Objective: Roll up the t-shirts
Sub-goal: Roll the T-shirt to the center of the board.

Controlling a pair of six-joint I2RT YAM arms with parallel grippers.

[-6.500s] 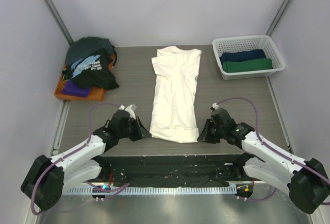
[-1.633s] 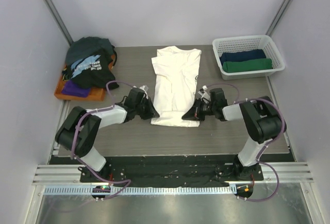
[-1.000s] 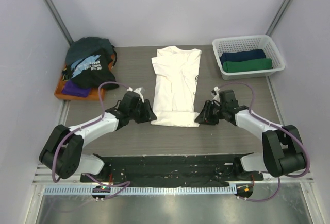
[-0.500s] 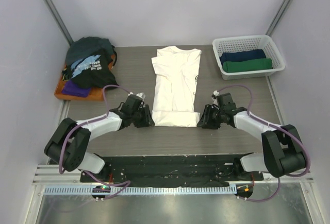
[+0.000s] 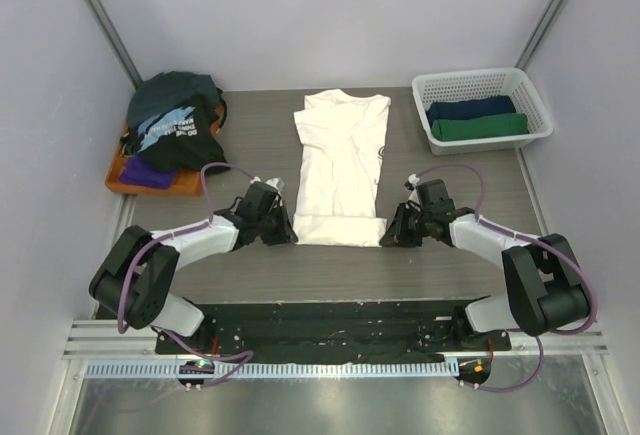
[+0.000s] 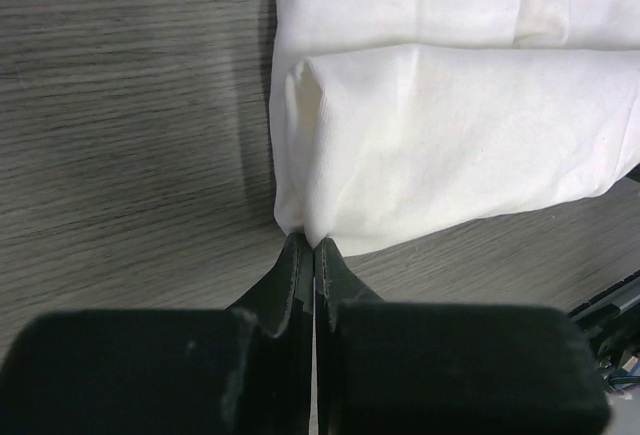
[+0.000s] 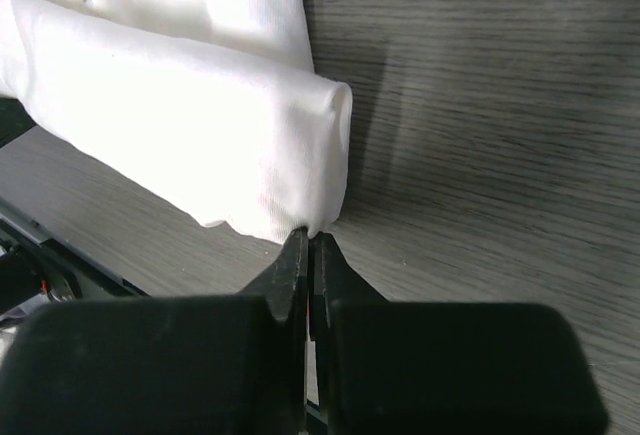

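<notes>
T-shirt (image 5: 342, 155), cream, long axis near-to-far, rolled end nearest.

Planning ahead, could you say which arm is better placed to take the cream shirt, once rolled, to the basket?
Probably the right. The left gripper and right gripper both pinch the cream shirt, but the basket stands far right.

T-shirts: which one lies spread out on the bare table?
The cream-white t-shirt, stretched mid-table with its near end rolled; the dark heap sits on the orange tray, the rolled pair in the white basket.
</notes>
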